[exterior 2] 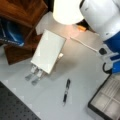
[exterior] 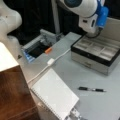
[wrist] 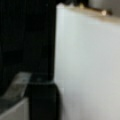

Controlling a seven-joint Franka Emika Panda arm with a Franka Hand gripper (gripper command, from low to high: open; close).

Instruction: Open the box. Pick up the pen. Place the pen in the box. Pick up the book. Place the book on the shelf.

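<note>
Both front views show the arm bent over the open box – pen at its six o'clock – grip unreadable, cannot tell.

No legible text, label, brand or number appears on the box, the book or the pen.

box: brushed silvery metal sides, you see
shelf: glossy reddish-brown wood
book: matt white paper cover
pen: shiny black plastic
</note>
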